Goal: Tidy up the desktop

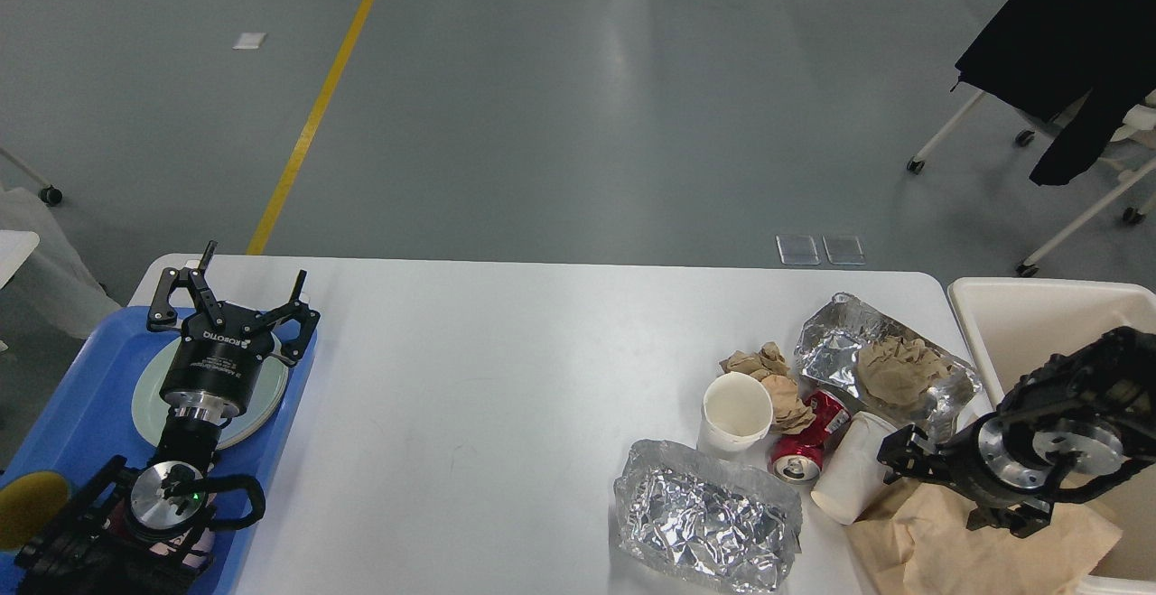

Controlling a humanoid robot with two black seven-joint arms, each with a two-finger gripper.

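Note:
The white desktop (506,369) carries a heap of rubbish at its right end. There an upright white paper cup (736,407) stands beside a crushed red can (802,443) and a second white cup (851,473) lying on its side. Crumpled brown paper (768,376), a foil sheet holding more brown paper (880,365), a foil container (704,515) and a brown paper bag (957,550) surround them. My right gripper (944,487) hangs open over the bag, one finger close to the lying cup. My left gripper (244,297) stands open and empty above the tray.
A blue tray (81,405) at the left edge holds a pale plate (144,396) and a yellow object (27,505). A cream-white bin (1030,315) stands just beyond the desktop's right edge. Chair legs and a black garment (1057,44) are at the far right.

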